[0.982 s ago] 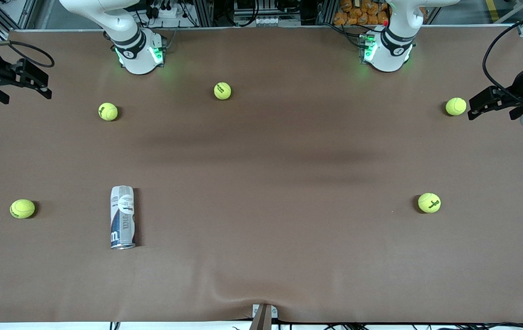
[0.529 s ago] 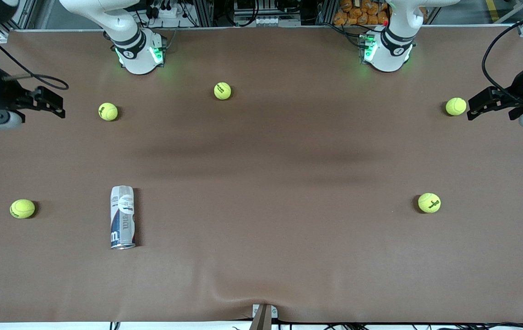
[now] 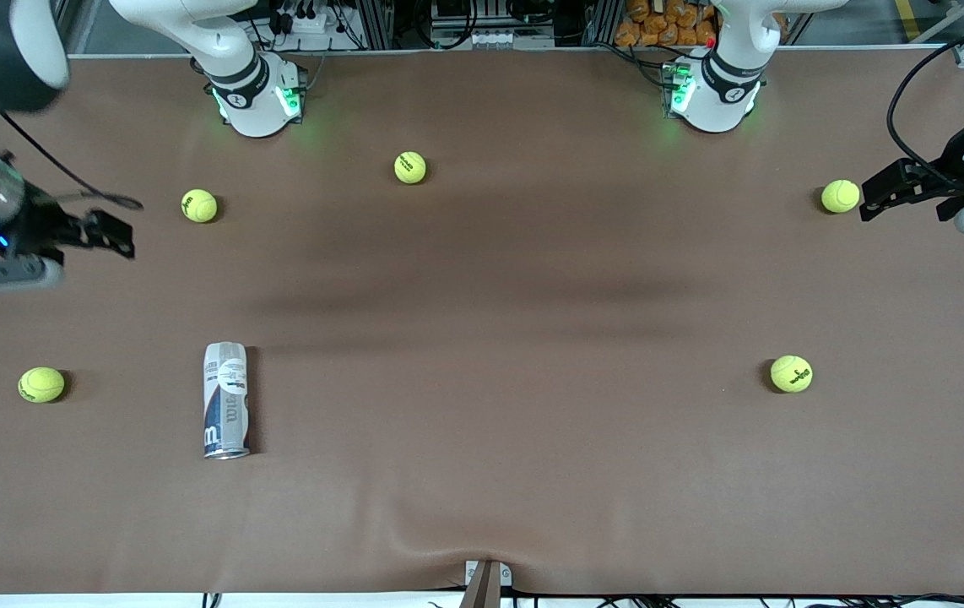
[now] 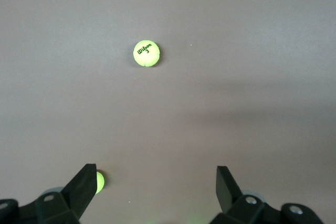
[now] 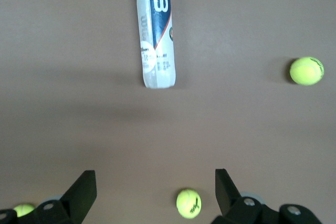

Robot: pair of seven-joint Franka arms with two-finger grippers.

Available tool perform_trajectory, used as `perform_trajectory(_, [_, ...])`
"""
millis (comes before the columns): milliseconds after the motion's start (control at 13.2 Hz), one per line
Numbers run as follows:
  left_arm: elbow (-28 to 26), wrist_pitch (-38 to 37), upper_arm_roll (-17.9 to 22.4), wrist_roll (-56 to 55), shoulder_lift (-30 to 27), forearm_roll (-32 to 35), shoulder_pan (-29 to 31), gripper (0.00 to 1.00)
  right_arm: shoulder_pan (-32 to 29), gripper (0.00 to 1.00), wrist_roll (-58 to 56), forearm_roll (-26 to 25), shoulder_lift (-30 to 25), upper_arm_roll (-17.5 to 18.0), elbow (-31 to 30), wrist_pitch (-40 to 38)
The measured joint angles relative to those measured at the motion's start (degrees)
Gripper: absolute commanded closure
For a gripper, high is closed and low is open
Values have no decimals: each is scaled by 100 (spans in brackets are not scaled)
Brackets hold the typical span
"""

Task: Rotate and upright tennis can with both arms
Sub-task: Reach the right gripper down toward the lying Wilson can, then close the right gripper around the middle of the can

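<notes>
While I hang over the bench, each view gives me something different:

Tennis can: the tennis can (image 3: 225, 400) lies flat on its side on the bench (image 3: 499, 338), toward my right arm's end and nearer to the front camera than most of the balls. Its long axis runs toward that camera, silver rim nearest it.

Right wrist only: here the tennis can (image 5: 156, 36) shows a dark-blue panel with a white "W" logo, a white panel of small print I cannot read, and a clear plastic end. Three balls show too; the nearest ball (image 5: 188, 203) sits between my jaws' tips.

Left wrist only: the ball (image 4: 146, 53) here reads "Wilson 3" in black. A second ball (image 4: 98, 181) peeks out beside one finger.

Front only: five fuzzy yellow-green balls are spread well apart, including one ball (image 3: 41, 384) beside the can and one ball (image 3: 791, 373) toward my left arm's end.

Right gripper: my right gripper (image 3: 115, 235) hangs over the bench edge at my right arm's end, jaws spread wide.

Left gripper: my left gripper (image 3: 879, 192) waits over the opposite end, just beside a ball (image 3: 840, 196), jaws likewise apart.

Bench surface: smooth matte brown, apparently a soft mat, as it ripples at the front edge.
</notes>
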Motion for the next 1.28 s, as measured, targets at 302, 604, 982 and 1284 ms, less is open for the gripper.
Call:
perform_trajectory(302, [9, -35, 4, 0, 0, 0, 8, 0, 10, 0, 1, 71, 875, 20, -99, 783])
perform_trajectory(604, [12, -62, 3, 0, 0, 0, 7, 0, 149, 0, 62, 88, 1428, 52, -454, 1712])
perform_trajectory(982, [12, -73, 3, 0, 0, 0, 6, 0, 277, 0, 350, 88, 2011, 30, -572, 2307])
perform_trajectory(1284, [10, -79, -1, 0, 0, 0, 4, 0, 130, 0, 371, 89, 2430, -5, -587, 2742])
